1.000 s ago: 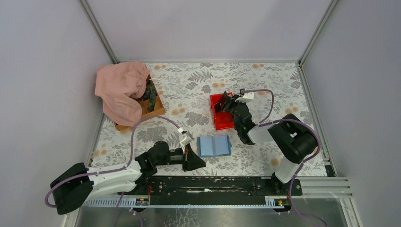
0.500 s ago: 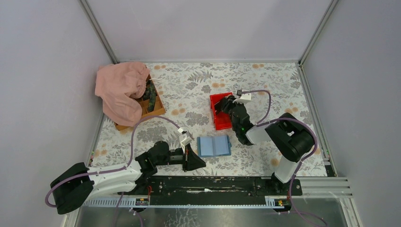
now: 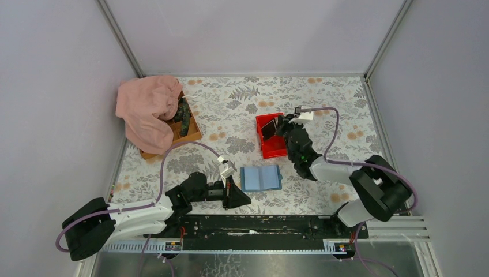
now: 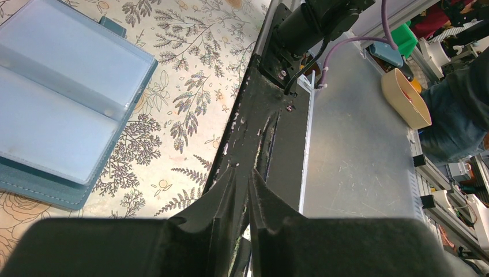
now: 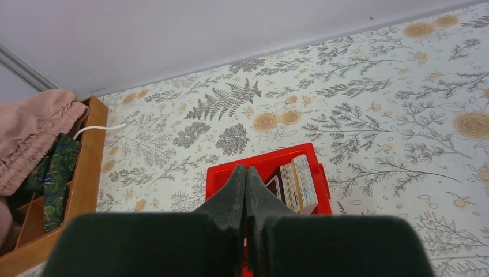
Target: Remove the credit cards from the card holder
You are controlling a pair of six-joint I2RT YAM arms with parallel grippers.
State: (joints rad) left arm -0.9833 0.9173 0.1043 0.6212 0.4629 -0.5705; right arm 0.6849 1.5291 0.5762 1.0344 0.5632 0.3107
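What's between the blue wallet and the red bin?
Between wallet and bin only bare floral tabletop shows, in the top view.

Mounted above and behind my two bases, the fixed camera takes in the whole floral table [image 3: 230,104] from afar, while my left wrist camera sits low and close beside the blue card holder [image 4: 57,98] and my right wrist camera looks down on the red bin [image 5: 265,163], both visible overhead too.
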